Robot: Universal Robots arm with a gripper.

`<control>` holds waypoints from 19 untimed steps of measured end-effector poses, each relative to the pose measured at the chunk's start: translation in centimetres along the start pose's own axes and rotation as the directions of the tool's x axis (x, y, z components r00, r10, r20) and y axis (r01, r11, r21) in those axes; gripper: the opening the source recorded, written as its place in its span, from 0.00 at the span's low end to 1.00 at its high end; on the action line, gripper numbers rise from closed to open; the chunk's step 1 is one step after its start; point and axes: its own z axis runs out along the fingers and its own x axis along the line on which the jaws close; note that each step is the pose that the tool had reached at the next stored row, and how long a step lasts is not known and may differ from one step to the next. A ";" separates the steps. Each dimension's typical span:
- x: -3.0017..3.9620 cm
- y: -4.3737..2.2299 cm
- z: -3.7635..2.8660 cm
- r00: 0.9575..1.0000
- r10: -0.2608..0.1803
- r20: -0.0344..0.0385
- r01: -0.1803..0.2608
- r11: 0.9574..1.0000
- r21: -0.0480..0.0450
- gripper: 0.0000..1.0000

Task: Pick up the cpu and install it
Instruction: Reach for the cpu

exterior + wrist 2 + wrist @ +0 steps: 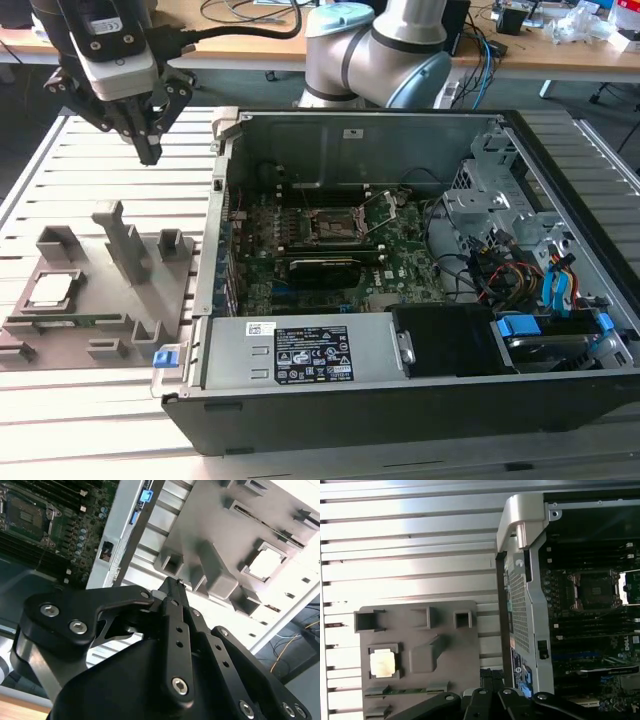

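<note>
Silver cpu (52, 290): seated in tray (110, 305).
Gripper (150, 155): pinched together, empty, hovering nearby.
Risk: descending unopened, it strikes cpu.

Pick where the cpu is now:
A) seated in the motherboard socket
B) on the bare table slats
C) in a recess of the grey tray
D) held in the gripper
C: the cpu lies flat in a square recess of the tray at the exterior view's left. The gripper hangs above the tray with nothing in it.
</note>
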 end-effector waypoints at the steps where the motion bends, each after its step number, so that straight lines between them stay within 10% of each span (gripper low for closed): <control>1: 0.26 -0.02 0.00 1.000 0.000 0.000 0.000 1.000 0.000 0.11; 11: 2.81 0.40 0.00 1.000 0.000 0.000 0.000 1.000 0.000 0.11; 19: 6.43 1.22 0.02 1.000 0.000 0.000 0.000 1.000 0.000 0.11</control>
